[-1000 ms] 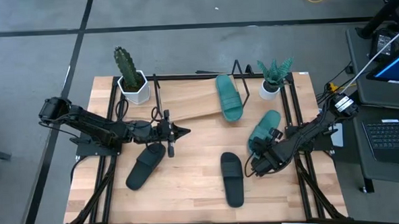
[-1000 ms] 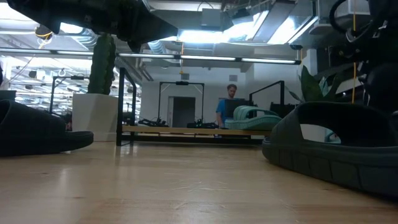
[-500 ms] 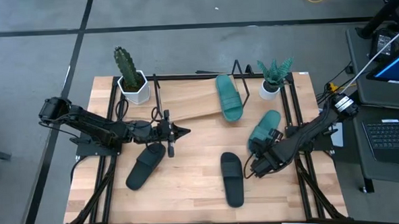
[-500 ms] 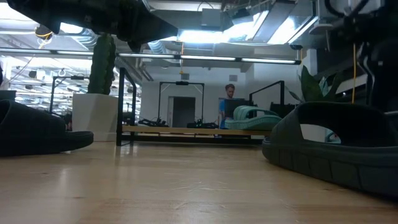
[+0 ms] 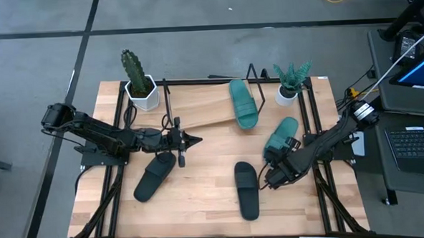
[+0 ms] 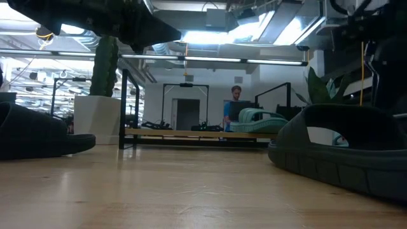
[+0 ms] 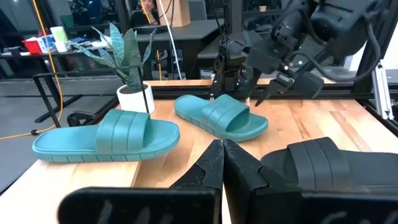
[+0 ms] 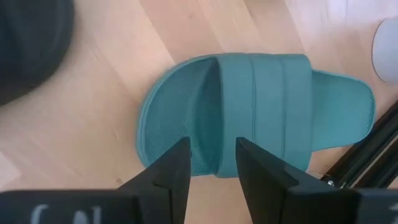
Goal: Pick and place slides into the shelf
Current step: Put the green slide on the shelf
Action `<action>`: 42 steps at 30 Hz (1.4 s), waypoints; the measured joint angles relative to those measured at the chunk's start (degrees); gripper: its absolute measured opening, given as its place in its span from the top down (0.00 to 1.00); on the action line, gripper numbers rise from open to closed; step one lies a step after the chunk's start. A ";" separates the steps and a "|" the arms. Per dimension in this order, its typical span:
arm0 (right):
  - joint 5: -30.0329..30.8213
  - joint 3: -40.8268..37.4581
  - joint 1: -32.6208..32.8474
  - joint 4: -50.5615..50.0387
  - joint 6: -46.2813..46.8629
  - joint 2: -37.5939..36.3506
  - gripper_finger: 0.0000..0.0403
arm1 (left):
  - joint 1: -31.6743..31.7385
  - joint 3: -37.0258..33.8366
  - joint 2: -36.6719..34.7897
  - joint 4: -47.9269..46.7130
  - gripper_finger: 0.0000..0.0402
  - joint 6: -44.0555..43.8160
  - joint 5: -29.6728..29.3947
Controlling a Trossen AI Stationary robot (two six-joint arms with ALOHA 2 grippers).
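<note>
One teal slide [image 5: 243, 103] lies on the slanted shelf [image 5: 201, 105] at the table's far side, near the board's right end. A second teal slide [image 5: 283, 134] lies flat on the table at the right. My right gripper [image 8: 211, 146] hovers open over this slide's long edge, pointing steeply down, apart from it in the left wrist view [image 7: 239, 84]. Two black slides [image 5: 155, 175] [image 5: 247, 190] rest on the table nearer the front. My left gripper [image 5: 197, 140] is shut and points level toward the table's right, above the left black slide.
A cactus in a white pot [image 5: 139, 83] stands at the shelf's left end and a leafy plant in a white pot [image 5: 291, 83] at its right. Black frame rails [image 5: 311, 122] run along both table sides. A person [image 6: 235, 105] sits far behind the table.
My right gripper has risen a little above the teal slide on the table. The slides have stayed where they were.
</note>
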 joint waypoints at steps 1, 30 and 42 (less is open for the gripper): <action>0.00 -0.08 0.00 0.07 0.02 0.62 0.68 | -0.01 0.00 0.00 -0.01 1.00 0.00 0.00; 7.52 -0.57 0.00 -7.15 2.60 15.35 0.68 | -0.01 0.00 0.00 0.11 1.00 -0.44 -0.02; 6.38 -0.57 0.00 -4.48 1.16 15.37 0.68 | 0.01 0.00 0.00 0.11 1.00 -0.02 -0.02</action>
